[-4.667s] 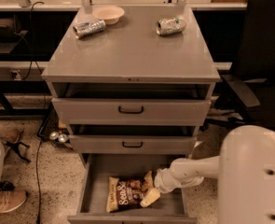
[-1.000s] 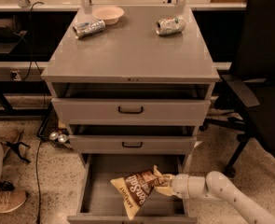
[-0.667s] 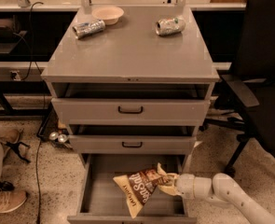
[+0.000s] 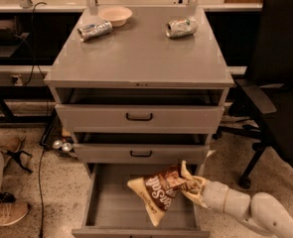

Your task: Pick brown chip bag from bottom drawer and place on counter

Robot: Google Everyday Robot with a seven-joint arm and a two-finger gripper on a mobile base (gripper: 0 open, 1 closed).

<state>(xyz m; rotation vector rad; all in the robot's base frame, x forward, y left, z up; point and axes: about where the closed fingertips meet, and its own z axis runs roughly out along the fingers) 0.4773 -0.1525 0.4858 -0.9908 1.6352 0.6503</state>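
In the lower centre of the frame, the cream two-finger gripper [image 4: 188,185] is pinching the right edge of the crinkly dark-brown chip bag [image 4: 158,192] between its fingers [image 4: 184,169], holding it tilted over the open grey metal bottom drawer [image 4: 111,207], well below the flat grey desk [image 4: 136,48].

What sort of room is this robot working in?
Probably a lab or workshop rather than a home: a grey metal drawer cabinet, a black office chair and loose cables on the speckled floor. The gripper, low over the bottom drawer, is shut on the brown chip bag.
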